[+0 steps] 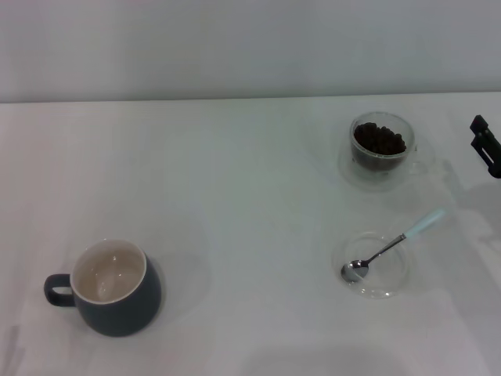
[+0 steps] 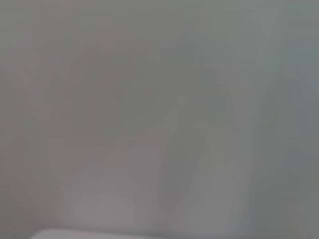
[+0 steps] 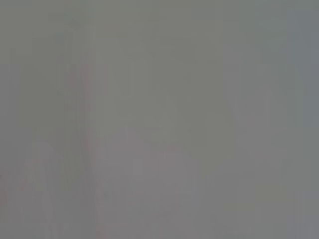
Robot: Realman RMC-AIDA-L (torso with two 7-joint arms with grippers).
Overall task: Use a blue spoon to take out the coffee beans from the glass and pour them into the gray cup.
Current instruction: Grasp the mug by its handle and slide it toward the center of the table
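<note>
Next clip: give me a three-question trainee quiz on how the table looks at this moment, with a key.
1. True or false: the small teaspoon with the pale blue handle lies with its bowl in the flat clear glass saucer.
2. The dark coffee beans sit in: A) the squat blue-gray ceramic mug; B) the clear double-walled glass cup.
3. Fill in: the right gripper shows at the table's ___ edge.
Key: 1 true; 2 B; 3 right.
</note>
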